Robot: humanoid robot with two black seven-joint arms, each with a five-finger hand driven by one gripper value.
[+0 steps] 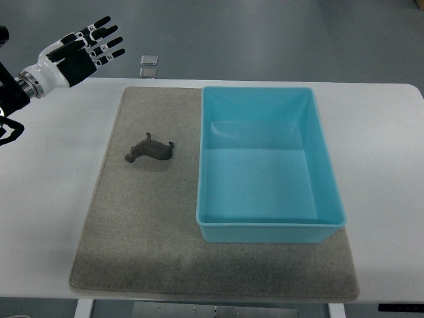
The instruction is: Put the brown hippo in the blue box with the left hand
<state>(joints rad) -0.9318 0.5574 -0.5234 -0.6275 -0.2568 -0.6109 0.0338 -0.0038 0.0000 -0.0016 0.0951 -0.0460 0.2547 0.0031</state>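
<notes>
We see the left hand [79, 50] at top-left, above the table's [46, 199] far corner, fingers spread, holding nothing. The brown hippo [151, 150] lies on the grey mat [132, 238], just left of the blue box [265, 232], not touching it. The hand is well apart from the hippo

Premises appear to be a robotics lab or test room. Evidence: a plain white table [384, 139] on metal legs, standing on a smooth grey-blue floor [278, 33] of the industrial sort. A grey felt mat [132, 232] is laid squarely on the table as a marked work area. Two small square tiles [148, 65] lie on the floor beyond the table's far edge.
</notes>
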